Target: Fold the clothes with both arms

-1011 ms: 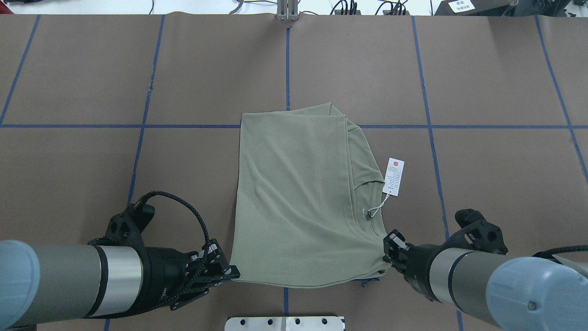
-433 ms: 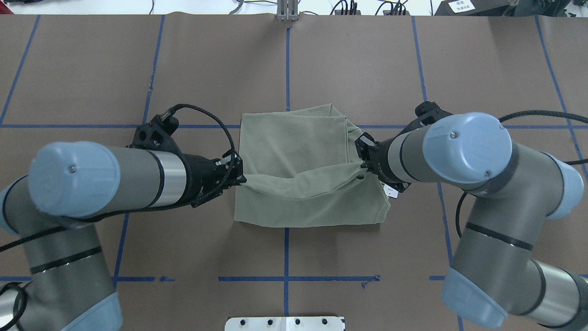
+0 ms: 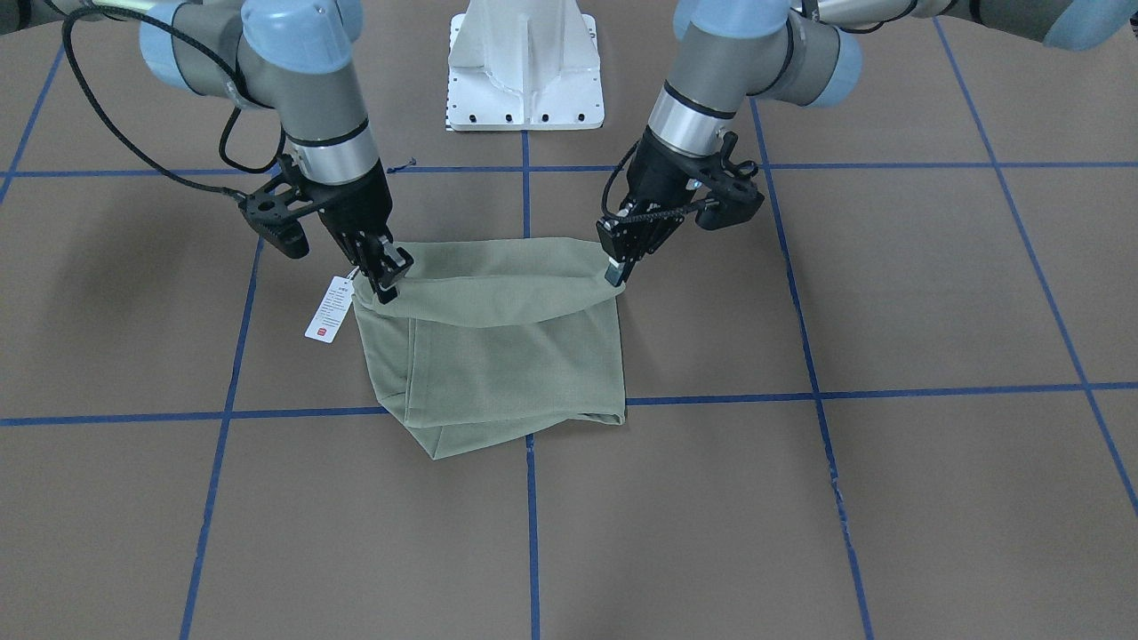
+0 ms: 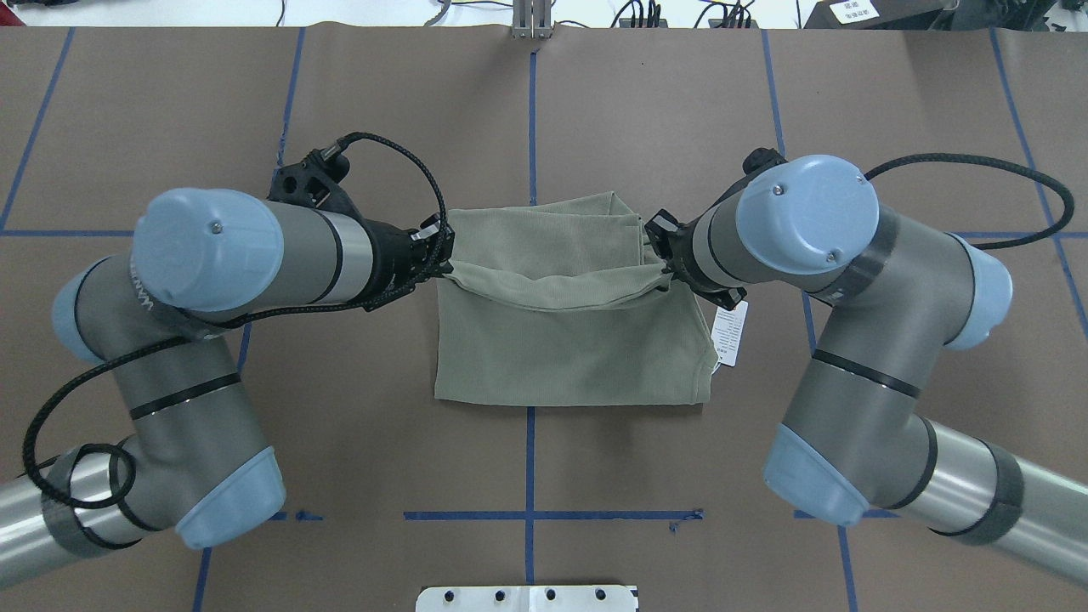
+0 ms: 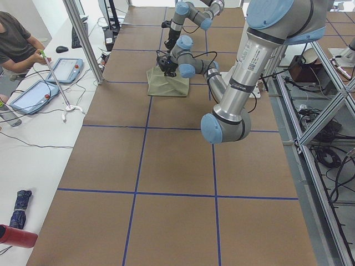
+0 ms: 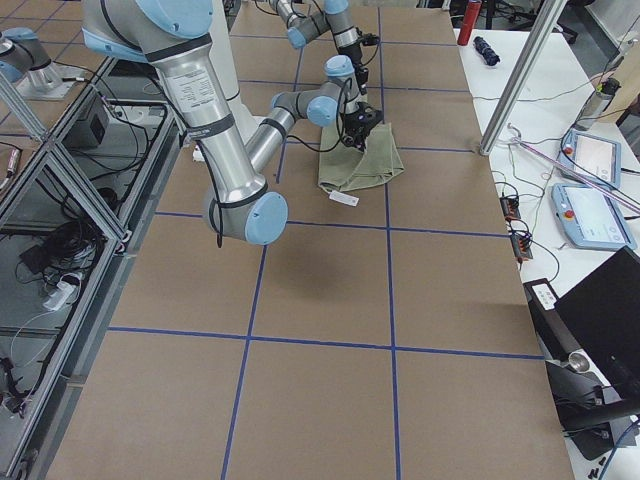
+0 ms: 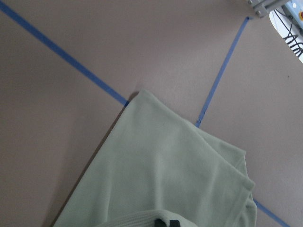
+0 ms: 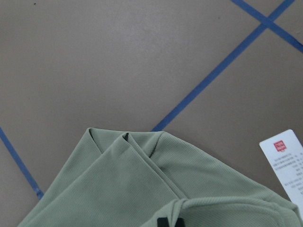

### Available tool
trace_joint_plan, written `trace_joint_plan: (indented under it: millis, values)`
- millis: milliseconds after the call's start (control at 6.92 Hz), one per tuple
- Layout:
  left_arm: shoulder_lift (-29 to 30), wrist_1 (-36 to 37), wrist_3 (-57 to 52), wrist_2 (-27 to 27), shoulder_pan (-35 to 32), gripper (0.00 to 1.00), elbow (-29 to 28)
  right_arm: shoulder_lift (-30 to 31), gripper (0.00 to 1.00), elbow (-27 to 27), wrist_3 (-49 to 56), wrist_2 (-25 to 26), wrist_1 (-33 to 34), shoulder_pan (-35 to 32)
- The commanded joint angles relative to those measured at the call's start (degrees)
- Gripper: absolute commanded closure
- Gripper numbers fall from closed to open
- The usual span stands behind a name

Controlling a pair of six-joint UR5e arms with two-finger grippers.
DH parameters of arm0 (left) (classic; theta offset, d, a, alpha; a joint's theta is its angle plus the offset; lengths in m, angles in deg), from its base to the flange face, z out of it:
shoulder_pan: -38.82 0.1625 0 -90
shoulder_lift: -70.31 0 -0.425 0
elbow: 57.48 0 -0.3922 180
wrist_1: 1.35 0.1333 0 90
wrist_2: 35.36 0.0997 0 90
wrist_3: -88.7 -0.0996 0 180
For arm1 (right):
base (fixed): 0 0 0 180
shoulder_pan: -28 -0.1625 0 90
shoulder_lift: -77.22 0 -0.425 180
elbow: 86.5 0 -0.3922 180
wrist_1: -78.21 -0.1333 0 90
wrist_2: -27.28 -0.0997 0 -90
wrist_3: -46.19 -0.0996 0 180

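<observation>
On the counter (image 3: pixel 889 498), mid-grid, we log the shirt (image 3: pixel 507 373) part-folded. Left tool (image 3: pixel 615 271) and right tool (image 3: pixel 388 283) each pinch shut on a corner of the raised edge, which sags between them, running left to right. Resting far edge lies just beyond both tools, equally near each; lay-down goes that way, we judge.

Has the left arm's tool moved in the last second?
Yes. The left tool, gripping the shirt, moved forward, from the near tape line almost to the far tape line.
</observation>
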Motion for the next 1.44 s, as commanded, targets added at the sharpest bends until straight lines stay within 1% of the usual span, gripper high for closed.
trace_joint_plan:
  millis: [0,144,289,433,578,866,1011,1155,1300]
  values:
    - [4.9,-8.5,-3.4,0.1,-3.5,1.0,-14.8,-3.2,1.0,-12.9,2.5,-4.1,-10.6,-2.9]
    - [6.2,-11.4,-5.4,0.2,-4.6,1.0,-19.2,-5.5,1.0,-18.3,8.3,-7.5,-11.3,-4.3]
    - [8.1,-16.3,-10.6,0.3,-5.4,0.4,-26.7,-6.2,0.01,-22.6,14.1,-9.2,-13.5,-5.3]
    - [8.9,-18.1,-15.5,0.4,-7.5,0.19,-30.4,-7.2,0.0,-27.3,21.2,-11.0,-16.5,-7.1]
    - [8.9,-18.2,-19.2,0.3,-9.5,0.01,-30.4,-7.8,0.0,-29.8,31.9,-15.6,-19.5,-11.3]
    - [8.8,-18.3,-20.5,-0.5,-10.7,0.01,-30.2,-6.4,0.0,-30.8,41.2,-23.2,-19.3,-18.4]
    - [7.7,-18.2,-26.3,-5.0,-12.5,0.01,-29.1,-4.7,0.0,-30.7,44.7,-24.7,-19.3,-20.5]
    - [3.7,-18.0,-33.1,-12.1,-15.6,0.01,-25.6,-2.8,0.0,-30.6,47.8,-27.9,-19.1,-23.3]
    - [-0.8,-17.5,-41.3,-17.7,-19.0,0.01,-21.8,0.0,0.0,-30.2,53.2,-30.8,-18.9,-26.6]
